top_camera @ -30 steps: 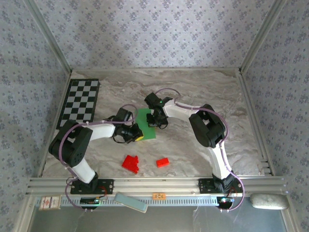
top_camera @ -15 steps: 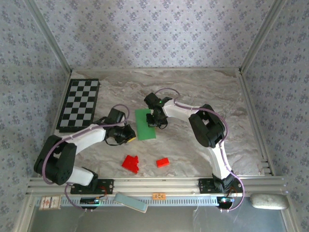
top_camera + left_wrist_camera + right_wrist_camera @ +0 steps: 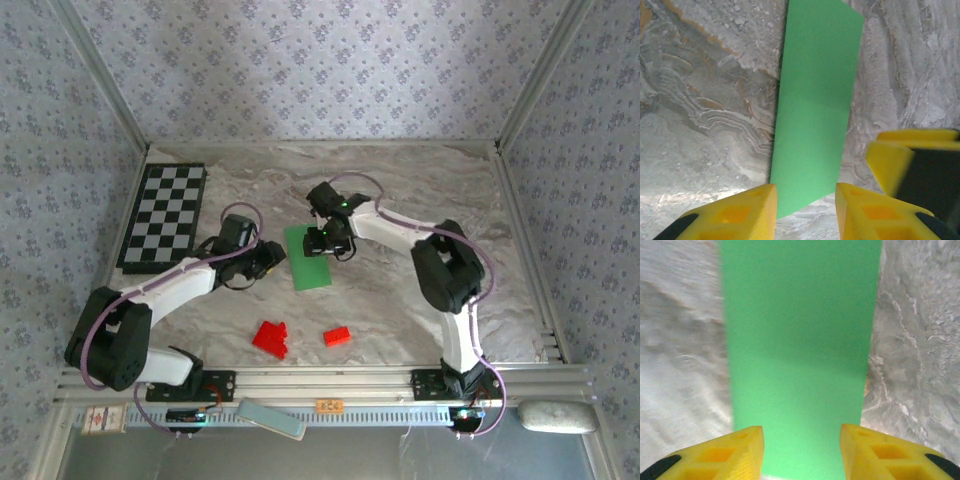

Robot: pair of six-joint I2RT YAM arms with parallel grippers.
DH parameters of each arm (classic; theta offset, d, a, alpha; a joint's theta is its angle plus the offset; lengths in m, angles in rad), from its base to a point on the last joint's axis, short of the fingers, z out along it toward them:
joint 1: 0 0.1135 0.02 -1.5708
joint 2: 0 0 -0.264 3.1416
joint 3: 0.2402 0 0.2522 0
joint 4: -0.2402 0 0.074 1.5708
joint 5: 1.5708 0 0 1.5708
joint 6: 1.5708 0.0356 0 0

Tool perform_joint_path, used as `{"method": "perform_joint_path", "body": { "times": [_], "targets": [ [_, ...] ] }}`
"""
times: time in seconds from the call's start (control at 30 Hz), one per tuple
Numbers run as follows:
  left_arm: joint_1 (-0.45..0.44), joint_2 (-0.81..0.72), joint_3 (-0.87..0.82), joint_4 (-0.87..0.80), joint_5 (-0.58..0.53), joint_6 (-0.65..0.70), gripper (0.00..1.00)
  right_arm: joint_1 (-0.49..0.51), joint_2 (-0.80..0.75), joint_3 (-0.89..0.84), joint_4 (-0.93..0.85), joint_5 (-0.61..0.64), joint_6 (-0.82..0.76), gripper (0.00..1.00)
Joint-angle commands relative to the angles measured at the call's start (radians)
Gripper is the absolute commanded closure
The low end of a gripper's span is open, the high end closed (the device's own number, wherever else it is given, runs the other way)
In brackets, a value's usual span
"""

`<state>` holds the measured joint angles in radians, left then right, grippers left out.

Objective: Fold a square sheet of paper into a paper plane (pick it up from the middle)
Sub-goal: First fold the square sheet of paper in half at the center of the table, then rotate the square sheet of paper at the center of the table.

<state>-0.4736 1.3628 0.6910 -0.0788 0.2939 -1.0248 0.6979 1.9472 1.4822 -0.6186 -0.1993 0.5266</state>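
Grey marbled table [image 3: 420, 190] fills the floor of a booth with patterned walls [image 3: 300, 70], and near its middle lies the square sheet of paper [image 3: 309, 262], bright green and now showing as a narrow rectangle, which suggests it is folded in half along the centre. It lies flat on the table, well apart from the checkered board [image 3: 165, 215] at the far left and the red blocks [image 3: 270, 338] nearer the arm bases. The left gripper [image 3: 272, 256] sits just beside the paper's left edge; in its wrist view its yellow fingers [image 3: 747, 212] stand apart with the paper's near end in the gap between them, nothing clamped. The right gripper [image 3: 327, 245] hangs over the far right part of the paper, its fingers [image 3: 875, 450] likewise apart, the green strip running away between them and not pinched. The step in hand looks like the centre crease, with neither arm holding the paper. Next would likely come turning the corners in toward a nose, which calls for one arm to pin the thin sheet while the other works a fingertip under a flat edge without dragging the whole strip across the smooth table.
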Motion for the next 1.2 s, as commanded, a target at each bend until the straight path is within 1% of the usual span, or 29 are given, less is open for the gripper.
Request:
{"method": "perform_joint_path", "body": {
  "times": [0.0, 0.1, 0.2, 0.3, 0.4, 0.67, 1.17],
  "targets": [
    [-0.013, 0.002, 0.011, 0.061, 0.000, -0.020, 0.65, -0.022, -0.131, -0.104, 0.107, -0.015, 0.054, 0.50],
    [-0.021, 0.053, 0.042, 0.074, 0.027, -0.012, 0.65, -0.052, -0.199, -0.218, 0.176, -0.012, 0.091, 0.46],
    [-0.031, 0.117, 0.085, 0.070, 0.030, -0.011, 0.66, -0.083, -0.256, -0.334, 0.257, -0.039, 0.093, 0.41],
    [-0.032, 0.185, 0.127, 0.069, 0.018, -0.009, 0.68, -0.108, -0.303, -0.405, 0.308, -0.040, 0.093, 0.36],
    [-0.032, 0.249, 0.175, 0.048, -0.008, 0.009, 0.69, -0.132, -0.326, -0.447, 0.341, -0.058, 0.120, 0.34],
    [-0.039, 0.365, 0.245, 0.073, 0.026, 0.006, 0.70, -0.163, -0.309, -0.456, 0.332, -0.084, 0.115, 0.33],
    [-0.052, 0.449, 0.288, -0.010, 0.005, 0.040, 0.73, -0.161, -0.293, -0.472, 0.356, -0.100, 0.114, 0.33]
  ]
}}
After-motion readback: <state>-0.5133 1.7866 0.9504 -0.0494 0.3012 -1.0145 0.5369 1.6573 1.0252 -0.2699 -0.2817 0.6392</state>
